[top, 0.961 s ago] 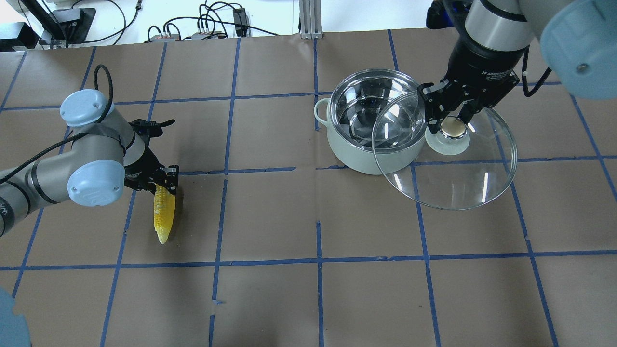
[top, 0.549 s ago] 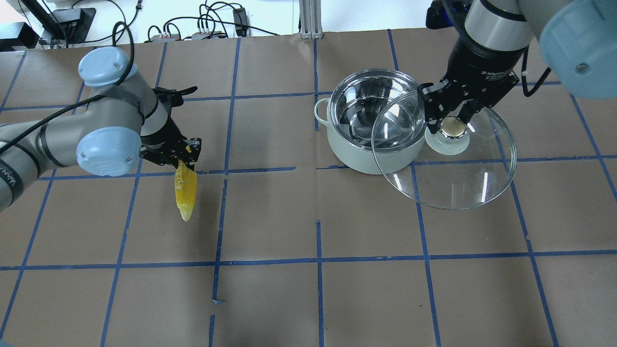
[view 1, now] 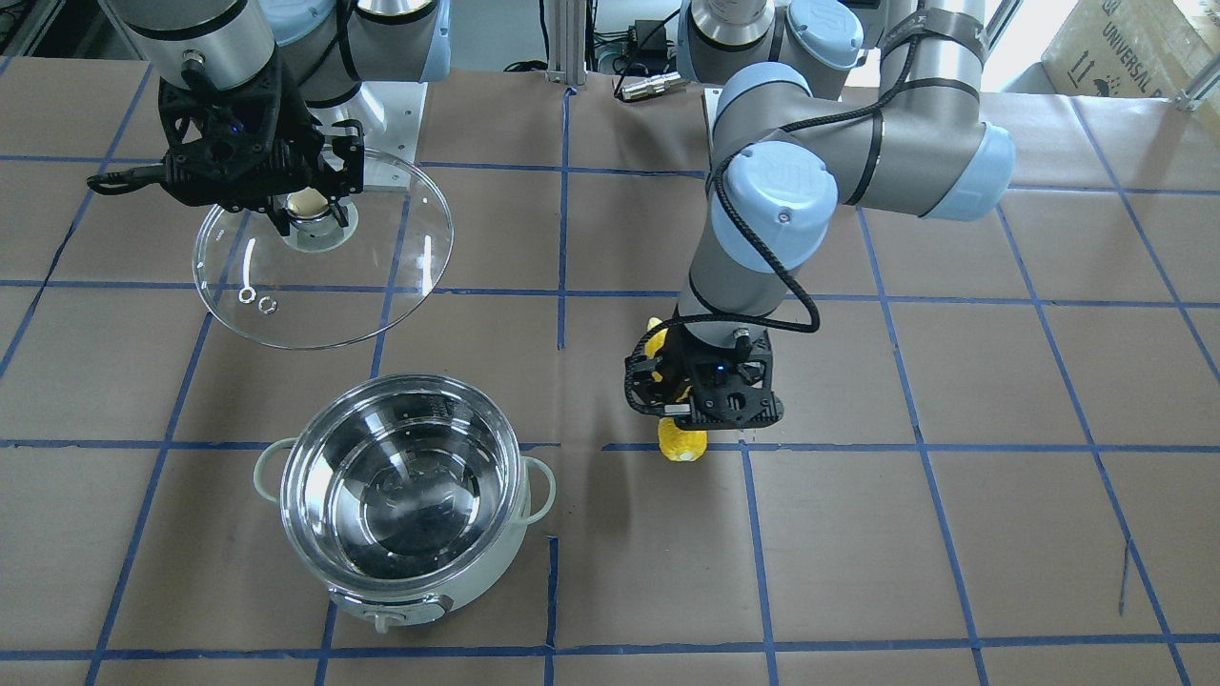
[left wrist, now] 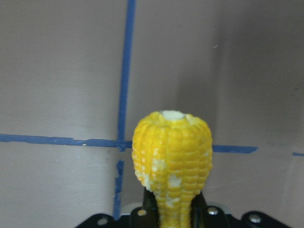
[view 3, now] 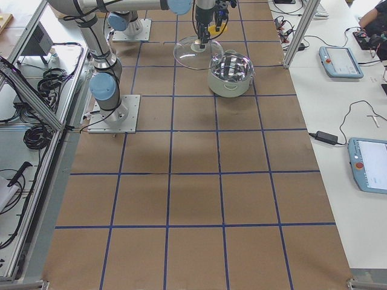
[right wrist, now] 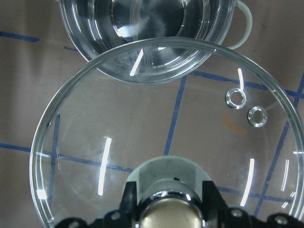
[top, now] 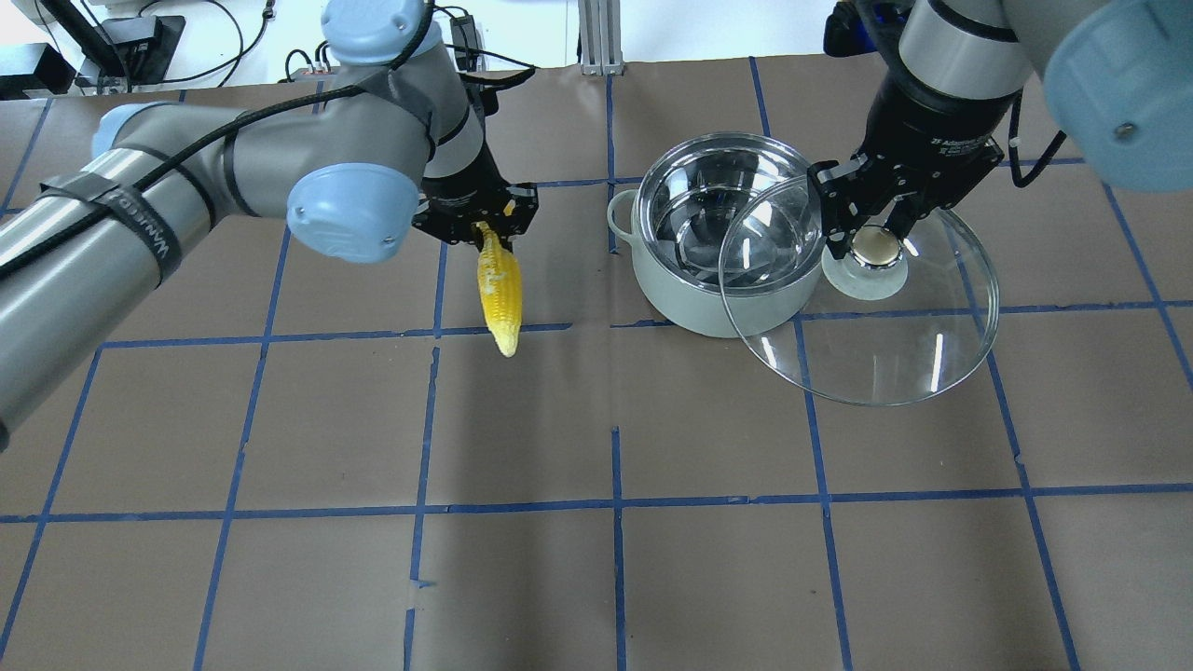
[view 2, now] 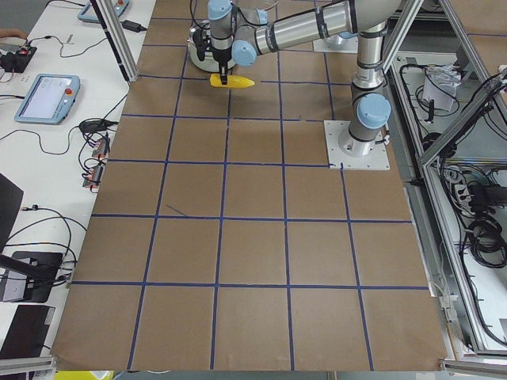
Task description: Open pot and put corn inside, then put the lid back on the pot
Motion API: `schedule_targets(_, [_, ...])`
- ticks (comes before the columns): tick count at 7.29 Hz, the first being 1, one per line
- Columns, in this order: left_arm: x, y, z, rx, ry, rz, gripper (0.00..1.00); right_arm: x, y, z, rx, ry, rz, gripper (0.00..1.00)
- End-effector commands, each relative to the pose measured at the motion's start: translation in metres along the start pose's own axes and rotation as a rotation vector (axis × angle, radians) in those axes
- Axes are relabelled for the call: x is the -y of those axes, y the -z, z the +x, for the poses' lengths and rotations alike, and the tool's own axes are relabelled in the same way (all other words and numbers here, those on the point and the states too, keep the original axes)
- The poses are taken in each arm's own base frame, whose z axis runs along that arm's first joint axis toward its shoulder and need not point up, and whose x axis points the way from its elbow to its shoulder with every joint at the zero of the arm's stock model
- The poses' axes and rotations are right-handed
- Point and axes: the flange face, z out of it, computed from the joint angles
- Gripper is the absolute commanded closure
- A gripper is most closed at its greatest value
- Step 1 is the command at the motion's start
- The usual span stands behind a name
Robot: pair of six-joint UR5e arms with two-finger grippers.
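Taped brown table, left claw gripping corn, right claw gripping lid near open pot

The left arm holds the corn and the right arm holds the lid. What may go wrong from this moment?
1. The left gripper pinches the corn partway along; the long free part may slip or swing.
2. The lid hangs close to the pot; the arriving corn might strike its glass edge.
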Motion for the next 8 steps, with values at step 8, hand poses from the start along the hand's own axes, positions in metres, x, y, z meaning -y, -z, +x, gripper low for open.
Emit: schedule_targets(8, [0.052,0.004,0.184,-0.067,-0.076,0.081,0.8,0.0,-0.001,0.0,0.0,0.002,-0.001,0.53])
